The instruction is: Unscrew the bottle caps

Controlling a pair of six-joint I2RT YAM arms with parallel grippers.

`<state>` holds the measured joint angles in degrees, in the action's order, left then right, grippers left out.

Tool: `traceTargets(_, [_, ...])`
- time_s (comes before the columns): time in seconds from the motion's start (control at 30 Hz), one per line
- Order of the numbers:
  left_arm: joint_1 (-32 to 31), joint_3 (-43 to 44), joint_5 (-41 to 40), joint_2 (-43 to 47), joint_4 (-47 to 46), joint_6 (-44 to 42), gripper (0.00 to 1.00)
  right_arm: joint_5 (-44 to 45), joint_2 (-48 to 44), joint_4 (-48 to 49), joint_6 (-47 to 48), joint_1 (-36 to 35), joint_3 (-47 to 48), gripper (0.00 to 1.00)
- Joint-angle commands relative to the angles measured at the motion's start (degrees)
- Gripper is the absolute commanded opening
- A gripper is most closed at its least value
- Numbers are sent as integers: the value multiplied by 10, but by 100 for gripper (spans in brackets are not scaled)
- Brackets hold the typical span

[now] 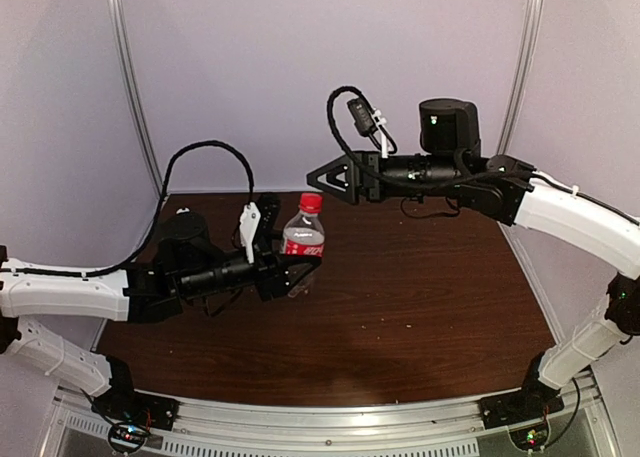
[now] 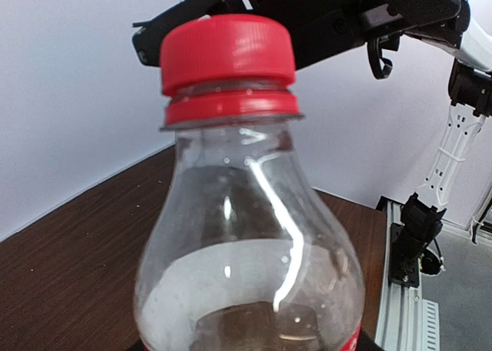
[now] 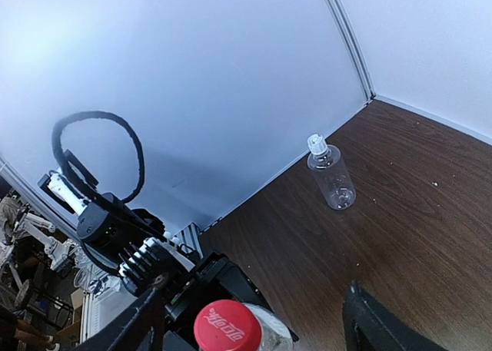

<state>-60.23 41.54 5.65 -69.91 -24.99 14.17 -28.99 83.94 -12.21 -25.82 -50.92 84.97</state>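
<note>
The shorter bottle (image 1: 303,242) with the red label is held upright above the table, and my left gripper (image 1: 296,264) is shut on its body. Its red cap (image 1: 311,203) is on the neck; the cap fills the top of the left wrist view (image 2: 227,53) and sits at the bottom of the right wrist view (image 3: 227,326). My right gripper (image 1: 320,177) is open and hovers just above the cap, with one finger (image 3: 131,329) on each side of it and not touching. The taller plain bottle (image 3: 332,179) with its white cap (image 3: 317,144) stands alone near the left wall.
The brown table (image 1: 420,297) is walled by pale panels at the back and sides. A metal rail (image 1: 330,422) runs along the near edge by the arm bases. The plain bottle does not show in the top view.
</note>
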Motion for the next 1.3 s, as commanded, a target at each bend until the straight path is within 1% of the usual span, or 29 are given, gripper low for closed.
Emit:
traceTargets(0.0, [-3,26,-28,-8,-3,-8,33,28,18,1,-19,-14,25,79])
traceTargets(0.17, [-3,28,-37,-9,0,-7,33,25,34,-6,-20,-21,30,73])
traceTargets(0.4, [-3,27,-47,-8,6,-9,33,17,42,-1,-18,-26,29,54])
traceTargets(0.5, [-3,27,-48,-8,8,-10,33,12,44,1,-20,-28,28,48])
traceTargets(0.8, [-3,26,-48,-5,11,-9,33,6,47,4,-19,-33,26,39])
traceTargets(0.93, [-3,25,-48,-3,12,-10,33,3,46,6,-18,-33,25,33])
traceTargets(1.2, [-3,22,-48,0,10,-8,33,-8,44,10,2,-33,23,12])
traceTargets(1.27, [-3,22,-48,2,10,-8,33,-11,44,5,26,-33,25,10])
